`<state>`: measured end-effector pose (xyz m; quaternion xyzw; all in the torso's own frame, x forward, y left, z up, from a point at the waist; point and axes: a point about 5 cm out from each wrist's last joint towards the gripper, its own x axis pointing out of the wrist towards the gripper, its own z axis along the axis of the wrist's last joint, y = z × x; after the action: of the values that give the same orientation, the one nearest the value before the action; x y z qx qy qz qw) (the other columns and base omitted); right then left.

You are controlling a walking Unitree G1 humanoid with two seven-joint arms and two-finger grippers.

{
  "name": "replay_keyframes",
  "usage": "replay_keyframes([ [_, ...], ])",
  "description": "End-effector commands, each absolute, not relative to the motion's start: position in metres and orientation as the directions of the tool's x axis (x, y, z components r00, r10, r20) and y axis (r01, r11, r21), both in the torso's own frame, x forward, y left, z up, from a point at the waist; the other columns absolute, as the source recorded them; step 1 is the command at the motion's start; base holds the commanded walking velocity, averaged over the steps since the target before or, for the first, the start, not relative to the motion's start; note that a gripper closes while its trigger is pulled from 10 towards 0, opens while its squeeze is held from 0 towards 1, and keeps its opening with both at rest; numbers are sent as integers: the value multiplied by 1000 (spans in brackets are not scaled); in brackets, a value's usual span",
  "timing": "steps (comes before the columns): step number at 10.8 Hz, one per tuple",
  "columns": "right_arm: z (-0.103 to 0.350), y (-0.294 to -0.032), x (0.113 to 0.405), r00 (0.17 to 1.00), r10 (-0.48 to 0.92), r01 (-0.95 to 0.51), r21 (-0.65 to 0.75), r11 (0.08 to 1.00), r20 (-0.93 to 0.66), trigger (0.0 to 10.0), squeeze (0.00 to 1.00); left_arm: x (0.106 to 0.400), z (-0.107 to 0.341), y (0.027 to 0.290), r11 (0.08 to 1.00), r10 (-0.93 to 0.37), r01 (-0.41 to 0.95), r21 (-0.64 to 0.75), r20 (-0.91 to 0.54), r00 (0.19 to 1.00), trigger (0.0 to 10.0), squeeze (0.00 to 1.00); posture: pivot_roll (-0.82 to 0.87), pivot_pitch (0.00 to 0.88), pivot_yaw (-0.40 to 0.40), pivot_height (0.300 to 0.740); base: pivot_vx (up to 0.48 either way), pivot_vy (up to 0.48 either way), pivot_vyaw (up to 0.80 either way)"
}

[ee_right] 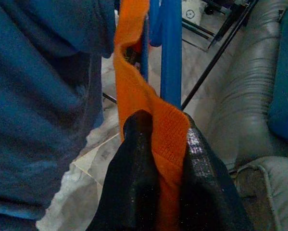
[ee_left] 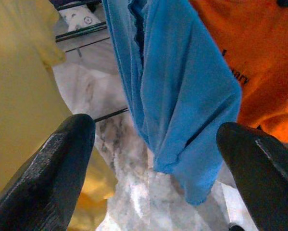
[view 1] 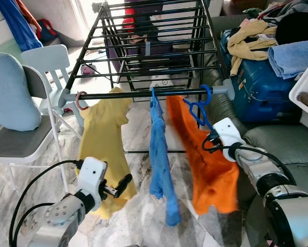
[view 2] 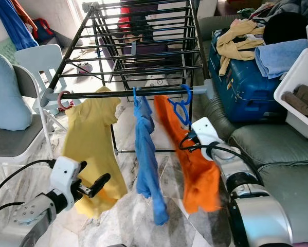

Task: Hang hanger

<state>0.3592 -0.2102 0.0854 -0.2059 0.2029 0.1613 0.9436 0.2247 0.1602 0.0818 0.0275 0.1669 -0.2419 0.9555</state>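
On the front rail of the black drying rack, at about one o'clock from your head camera, the blue hanger hooks over the bar with the orange shirt draped from it. Your right gripper is just below the hanger, its two black fingers pressed together on a fold of the orange shirt's edge, with the blue hanger's bars right behind it in the right wrist view.

At twelve o'clock a blue garment hangs twisted from the same rail, just beside the orange one. At eleven o'clock a yellow shirt hangs on a pinkish hook.

Your left gripper sits low at about eleven o'clock, in front of the yellow shirt's hem, fingers spread wide and holding nothing; its wrist view looks between them at the blue garment's lower end.

At ten o'clock you have a folding chair with a pale blue cushion. At two o'clock a blue suitcase piled with clothes rests on a grey sofa.
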Motion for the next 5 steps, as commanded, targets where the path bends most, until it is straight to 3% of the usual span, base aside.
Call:
replay_keyframes([
  [1,89,-208,362,865,231,-393,-315,864,-446,0,0,225,78,162,882,-449,471,-28,-357,819,10000,0,70,0,112,740,0,0,0],
  [5,91,-199,363,854,300,-434,-264,861,-425,0,0,226,76,160,874,-461,485,-26,-360,811,10000,0,70,0,107,740,0,0,0],
])
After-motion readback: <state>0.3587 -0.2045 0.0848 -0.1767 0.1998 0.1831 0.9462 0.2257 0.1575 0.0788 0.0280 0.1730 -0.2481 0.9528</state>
